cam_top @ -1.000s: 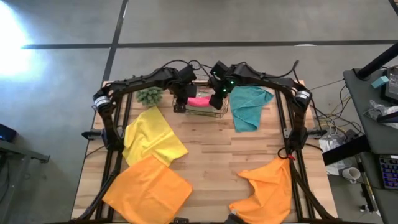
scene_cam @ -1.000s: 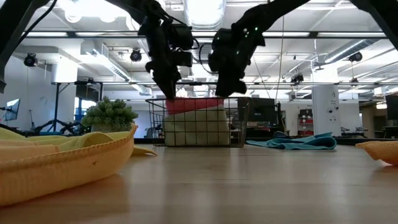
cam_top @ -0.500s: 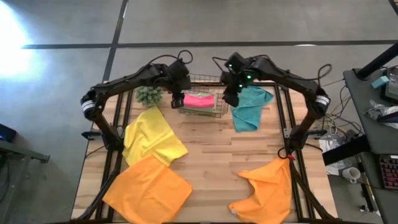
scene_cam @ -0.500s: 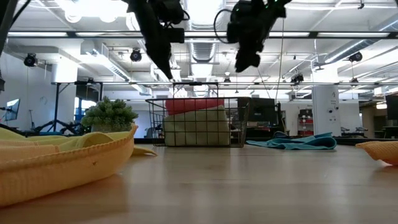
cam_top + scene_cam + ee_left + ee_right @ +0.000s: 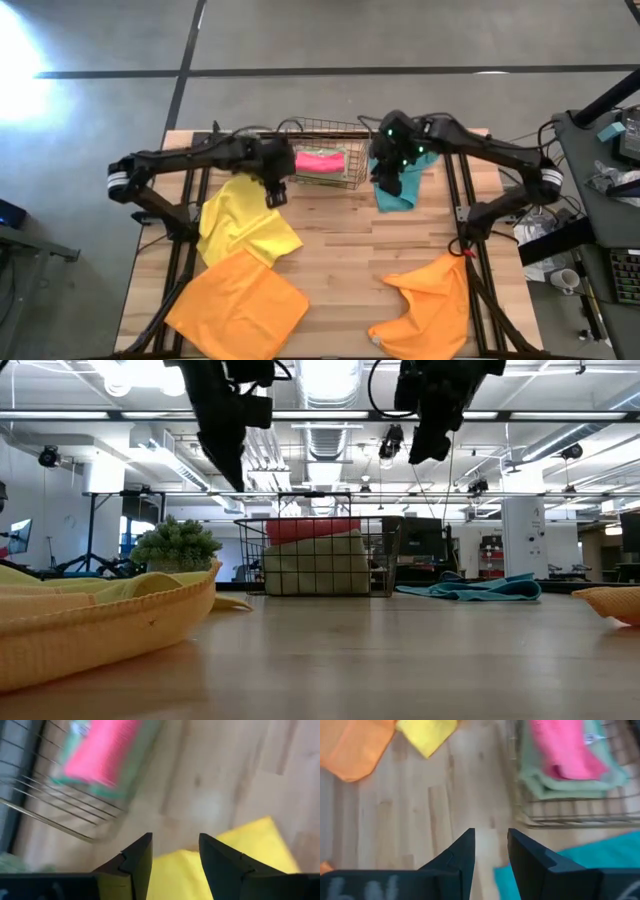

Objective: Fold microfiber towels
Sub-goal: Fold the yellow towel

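Orange towels (image 5: 237, 305) (two), one yellow towel (image 5: 245, 223)

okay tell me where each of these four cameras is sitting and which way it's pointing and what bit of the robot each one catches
High view: above the table, looking straight down; both arms show, left gripper over the yellow towel, right gripper over the teal towel.
Low view: at tabletop height, looking level at the wire basket; both grippers hang at the top.
Left wrist view: on the left arm, looking down; its two dark fingers show.
Right wrist view: on the right arm, looking down; its own fingers show.
All four share the pink towel in the basket.
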Robot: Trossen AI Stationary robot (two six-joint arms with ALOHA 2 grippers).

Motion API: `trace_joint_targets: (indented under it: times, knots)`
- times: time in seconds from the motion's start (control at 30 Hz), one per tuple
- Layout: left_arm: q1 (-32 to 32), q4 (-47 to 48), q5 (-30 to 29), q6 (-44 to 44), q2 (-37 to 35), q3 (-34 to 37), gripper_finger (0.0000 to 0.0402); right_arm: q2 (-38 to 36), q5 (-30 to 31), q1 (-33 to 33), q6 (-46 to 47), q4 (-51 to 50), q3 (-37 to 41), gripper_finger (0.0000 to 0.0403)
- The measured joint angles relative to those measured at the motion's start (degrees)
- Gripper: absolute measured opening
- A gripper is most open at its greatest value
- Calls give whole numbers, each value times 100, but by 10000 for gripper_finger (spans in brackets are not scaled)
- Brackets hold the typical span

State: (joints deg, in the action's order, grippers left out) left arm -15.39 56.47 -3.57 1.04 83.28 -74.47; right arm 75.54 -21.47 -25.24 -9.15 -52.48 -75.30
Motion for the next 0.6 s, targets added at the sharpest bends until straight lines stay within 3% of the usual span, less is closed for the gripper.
trace_joint_targets:
  times: [0.17, 0.6]
  knots:
    - [694, -50, -12, -899, -231, 433, 146, -147, -11, 659, 212, 729, 508, 108]
    - [2295, -68, -190, -2847, -180, 975, 146, 112, 4, 1967, 309, 1835, 911, 100]
